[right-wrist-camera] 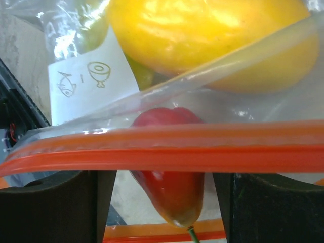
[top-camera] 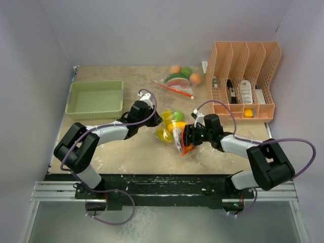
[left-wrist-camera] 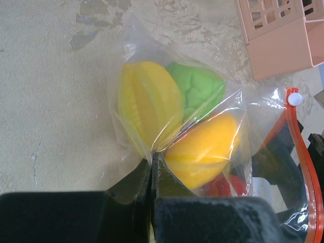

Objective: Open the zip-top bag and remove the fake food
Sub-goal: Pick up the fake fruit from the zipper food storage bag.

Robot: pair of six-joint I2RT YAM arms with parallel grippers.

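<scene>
A green tray [top-camera: 95, 83] sits left on the surface [top-camera: 136, 152]. The left hand [left-wrist-camera: 152, 164] is clamped on the clear bag [left-wrist-camera: 253, 116] of fake food [left-wrist-camera: 152, 101] in the middle. Its white label [right-wrist-camera: 86, 83] shows 1 fish drawing. The right hand [right-wrist-camera: 162, 174] is apart at the orange zip [right-wrist-camera: 162, 147]. A peach rack [top-camera: 243, 61] stands right.
</scene>
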